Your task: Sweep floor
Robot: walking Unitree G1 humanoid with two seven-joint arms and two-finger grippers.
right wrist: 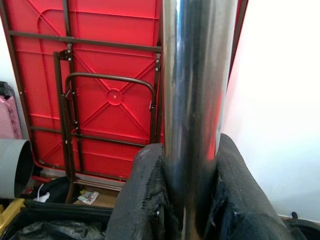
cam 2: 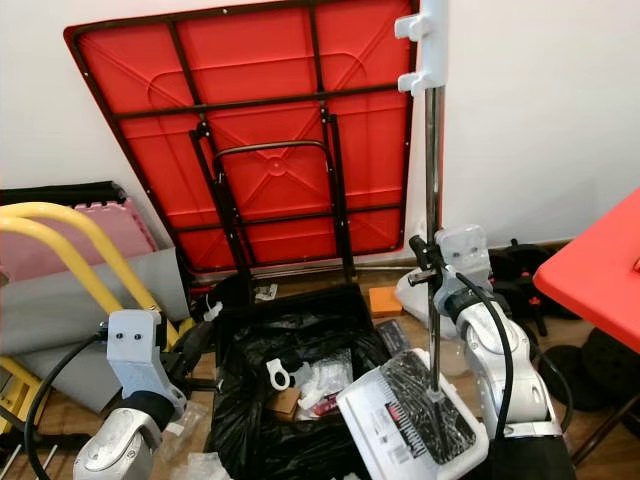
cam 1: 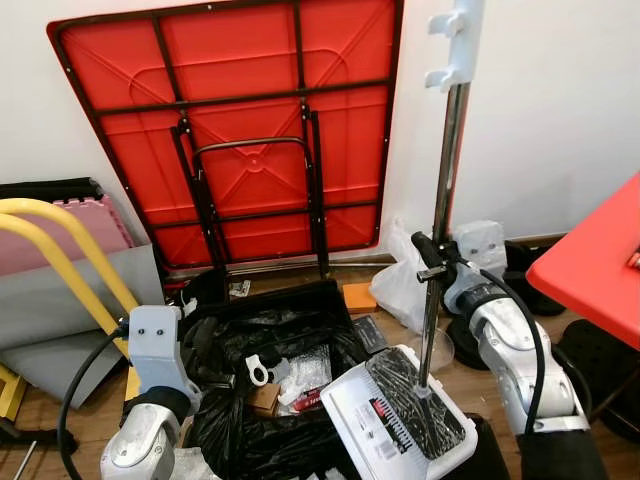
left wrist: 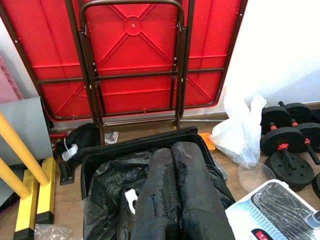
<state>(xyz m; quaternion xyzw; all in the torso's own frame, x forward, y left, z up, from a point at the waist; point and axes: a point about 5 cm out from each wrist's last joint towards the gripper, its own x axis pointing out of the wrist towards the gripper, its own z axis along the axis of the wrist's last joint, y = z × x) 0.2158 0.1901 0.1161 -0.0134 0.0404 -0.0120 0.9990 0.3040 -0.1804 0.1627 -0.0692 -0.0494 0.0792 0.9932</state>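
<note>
My right gripper (cam 1: 432, 262) is shut on the upright metal pole (cam 1: 447, 160) of a white long-handled dustpan (cam 1: 400, 415). In the right wrist view the black fingers (right wrist: 145, 200) clamp the shiny pole (right wrist: 197, 100). The pan holds dark debris and sits at the right edge of an open black rubbish bag (cam 1: 270, 400) with wrappers and cardboard inside. My left gripper (left wrist: 172, 150) is shut with nothing in it, hovering over the left side of the bag; its arm (cam 1: 155, 350) shows at the lower left.
A folded red table (cam 1: 240, 130) leans on the wall behind the bag. A red tabletop (cam 1: 600, 270) juts in at the right. Dumbbells (left wrist: 285, 145), a white plastic bag (cam 1: 405, 285) and a clear bowl (left wrist: 255, 175) lie on the floor to the right. A yellow frame (cam 1: 60, 250) and grey mats stand left.
</note>
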